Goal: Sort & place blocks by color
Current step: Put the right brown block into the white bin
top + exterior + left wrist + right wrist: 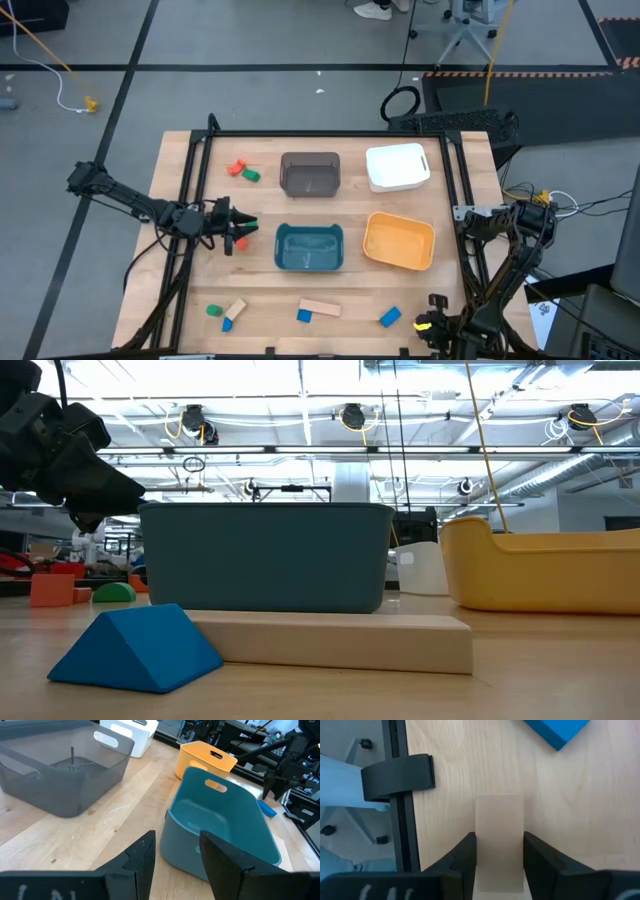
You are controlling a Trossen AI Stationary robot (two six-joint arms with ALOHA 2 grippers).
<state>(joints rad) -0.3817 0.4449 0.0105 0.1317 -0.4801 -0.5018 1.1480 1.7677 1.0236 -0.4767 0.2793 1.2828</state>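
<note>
My left gripper [236,230] [177,855] hangs open above the table, left of the teal bin [309,247], with nothing between its fingers. A green block [248,224] and a red block [240,241] show at its tip; they lie on the table below [113,592]. My right gripper [436,322] [499,851] is at the near right corner, shut on a light wood block [499,820]. Other blocks lie on the table: red [236,168] and green [251,176] far left, green [212,311], wood [236,309] and blue [228,324] near left, blue [304,316] beside a wood bar [320,307], and blue [390,316]. My right gripper has the light wood block pinched between its two fingers, one on each long side [479,827]. The fingers lie along the block, whose free end [499,800] sticks out past the fingertips. Whether the block rests on the table, I cannot tell.
Four bins stand mid-table: grey [310,173], white [397,166], teal, and yellow [399,241]. A black frame [195,180] runs along the table's sides; its rail and a clamp [400,775] lie close to my right gripper. A blue block [555,730] lies just beyond it.
</note>
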